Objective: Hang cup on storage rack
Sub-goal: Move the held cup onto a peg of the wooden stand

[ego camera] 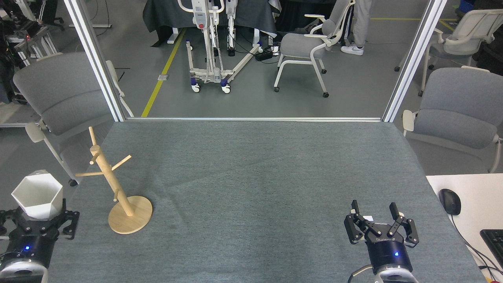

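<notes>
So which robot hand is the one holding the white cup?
The left gripper, at the table's left edge beside the storage rack. Its jaws are shut on the cup. The right gripper has open jaws and nothing in them.

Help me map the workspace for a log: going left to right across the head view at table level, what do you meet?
Left gripper holding the cup → storage rack → right gripper → computer mouse → keyboard.
</notes>
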